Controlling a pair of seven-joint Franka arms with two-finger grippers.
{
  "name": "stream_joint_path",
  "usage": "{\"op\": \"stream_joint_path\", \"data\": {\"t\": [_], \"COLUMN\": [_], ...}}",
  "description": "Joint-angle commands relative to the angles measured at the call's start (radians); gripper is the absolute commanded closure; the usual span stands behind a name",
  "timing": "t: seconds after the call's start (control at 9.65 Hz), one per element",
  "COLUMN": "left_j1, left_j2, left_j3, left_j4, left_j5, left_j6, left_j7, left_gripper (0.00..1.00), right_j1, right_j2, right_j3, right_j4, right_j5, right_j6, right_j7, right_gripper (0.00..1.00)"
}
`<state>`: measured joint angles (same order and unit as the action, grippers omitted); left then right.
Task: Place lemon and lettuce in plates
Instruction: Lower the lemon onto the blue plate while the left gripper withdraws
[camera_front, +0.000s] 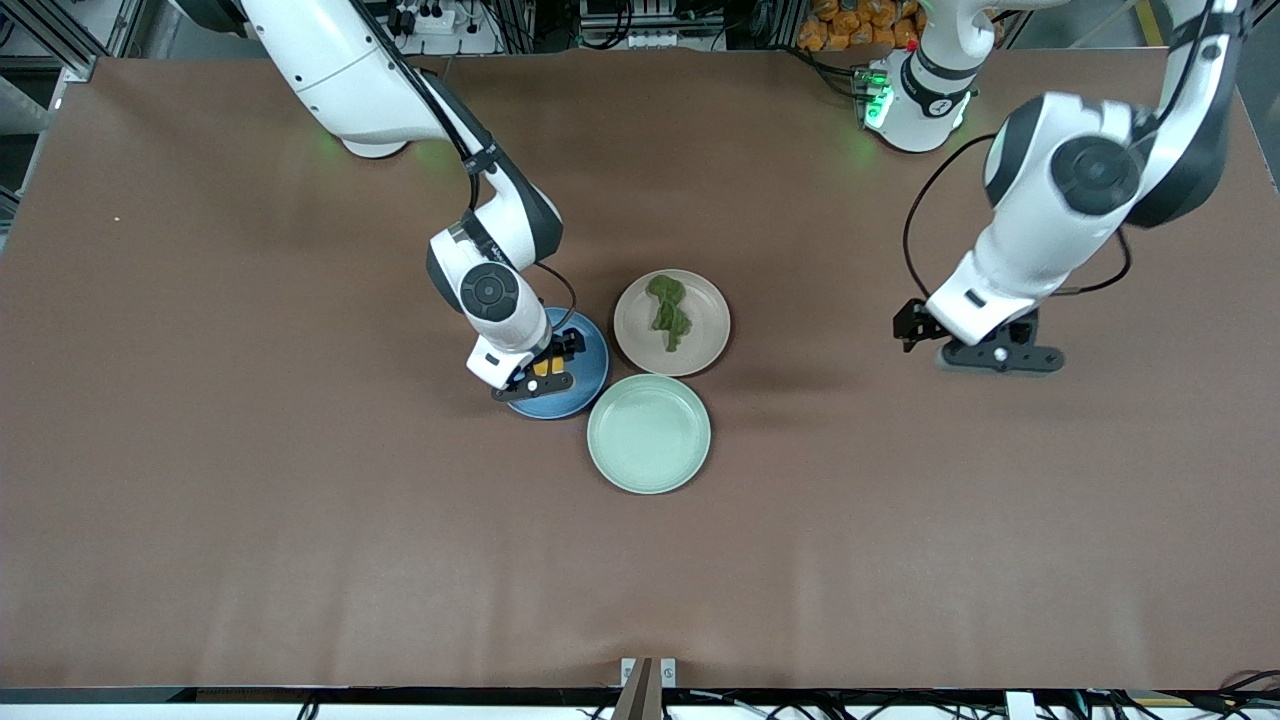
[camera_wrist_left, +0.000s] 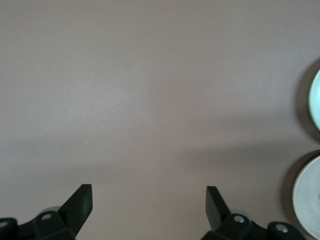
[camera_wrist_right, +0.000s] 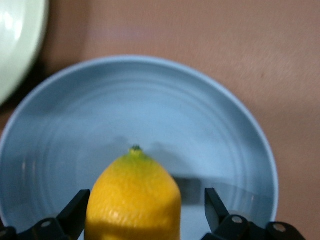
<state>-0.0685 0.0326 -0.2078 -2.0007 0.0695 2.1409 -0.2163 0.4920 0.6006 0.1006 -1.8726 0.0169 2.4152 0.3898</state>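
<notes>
The yellow lemon (camera_wrist_right: 135, 200) lies in the blue plate (camera_wrist_right: 200, 115), between the spread fingers of my right gripper (camera_wrist_right: 145, 205), which is open low over that plate; one finger is right beside the fruit and the other stands apart from it. In the front view the right gripper (camera_front: 545, 372) covers most of the lemon (camera_front: 548, 366) on the blue plate (camera_front: 592, 378). The green lettuce (camera_front: 668, 312) lies in the beige plate (camera_front: 708, 335). My left gripper (camera_front: 985, 352) is open and empty over bare table toward the left arm's end, as its wrist view (camera_wrist_left: 149, 200) shows.
A pale mint-green plate (camera_front: 650, 433) holds nothing and sits nearer to the front camera than the other two plates, touching them; its rim shows in the right wrist view (camera_wrist_right: 15, 40). Two plate rims show at the edge of the left wrist view (camera_wrist_left: 314, 100).
</notes>
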Motion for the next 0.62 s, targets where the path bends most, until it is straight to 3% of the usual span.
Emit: {"op": "stream_joint_path", "data": {"t": [0.0,0.21,0.52], "left_j1": [-0.010,-0.019,-0.031], "left_j2": [-0.034,-0.031,-0.039], "left_j3": [0.031,0.033,0.033], "left_j4": [0.076,0.118,0.219], "left_j5": [-0.063,-0.066,-0.063], "left_j6": [-0.065,-0.095,-0.275], "left_j7": [0.027,0.028,0.028], "left_gripper": [0.00,0.00,0.00], "right_j1": [-0.021,-0.041,-0.079], "right_j2": [-0.008,-0.013,-0.022], "right_j3": [0.007,0.005,-0.013], "right_j4": [0.052,0.105,0.219], "right_j5": [0.009,0.011,0.063], "right_j6": [-0.065,-0.161,-0.333], "right_j7": [0.008,0.003,-0.081], "right_gripper": [0.00,0.00,0.00]}}
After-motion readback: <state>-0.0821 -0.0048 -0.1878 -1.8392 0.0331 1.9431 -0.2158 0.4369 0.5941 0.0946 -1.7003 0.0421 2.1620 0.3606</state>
